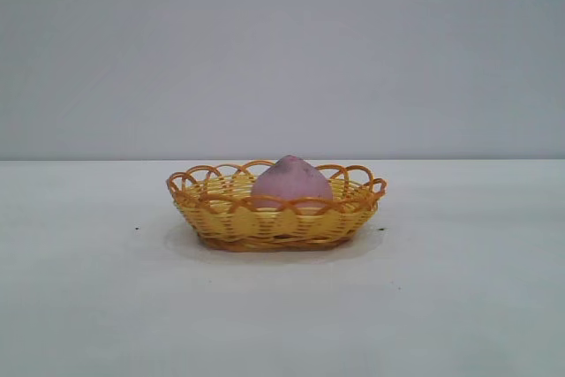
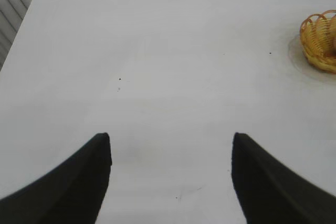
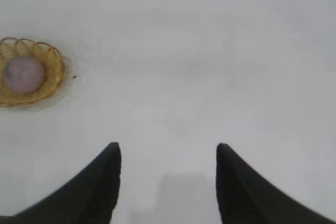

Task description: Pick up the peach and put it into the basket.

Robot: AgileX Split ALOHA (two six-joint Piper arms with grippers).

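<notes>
The pink-mauve peach (image 1: 291,181) rests inside the yellow wicker basket (image 1: 229,216) at the middle of the white table, its pointed tip up. The right wrist view shows the same peach (image 3: 24,74) lying in the basket (image 3: 55,72), well away from my right gripper (image 3: 168,148), which stands open over bare table. My left gripper (image 2: 171,137) is open too, with nothing between its fingers; only an edge of the basket (image 2: 315,40) shows far off in that view. Neither arm appears in the exterior view.
A plain grey wall stands behind the white table (image 1: 459,289). A table edge with pale slats beyond it (image 2: 13,3) shows in the left wrist view. A few small dark specks (image 2: 119,79) mark the surface.
</notes>
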